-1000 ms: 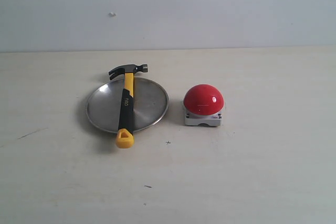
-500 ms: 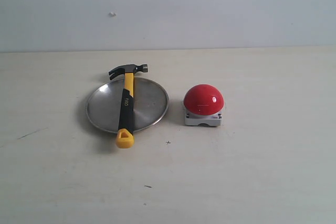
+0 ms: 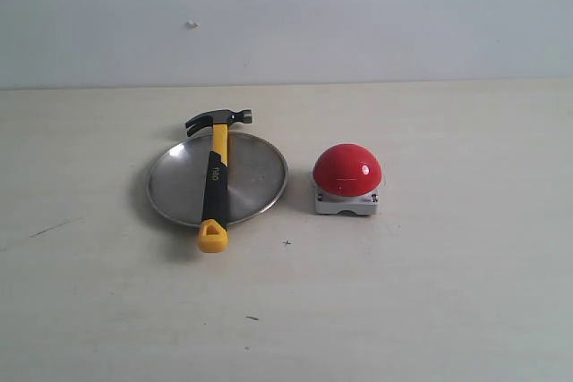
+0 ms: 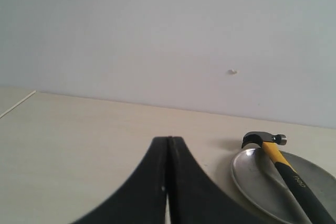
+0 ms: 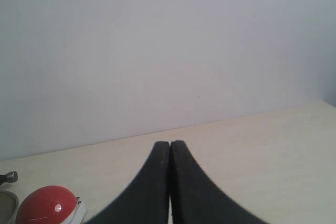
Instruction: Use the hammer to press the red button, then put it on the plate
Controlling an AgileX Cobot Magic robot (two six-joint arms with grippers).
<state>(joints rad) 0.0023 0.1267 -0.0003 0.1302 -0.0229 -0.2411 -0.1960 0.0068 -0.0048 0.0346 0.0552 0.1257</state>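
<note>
This is looking like a lab-style test bench for robot trials, not a lived-in room. A pale, lightly scuffed counter (image 3: 430,292) is running back to a plain grey-white wall (image 3: 376,15) bearing one small speck (image 3: 191,24). Three unrelated props are sitting together on it: a hammer (image 3: 215,176), a red button (image 3: 347,170) and a metal plate (image 3: 175,187). The black left gripper (image 4: 168,141) and right gripper (image 5: 170,144) are showing in the wrist views.

Yellow-and-black hammer (image 3: 215,178), red button (image 3: 346,170), silver plate (image 3: 253,172)
</note>
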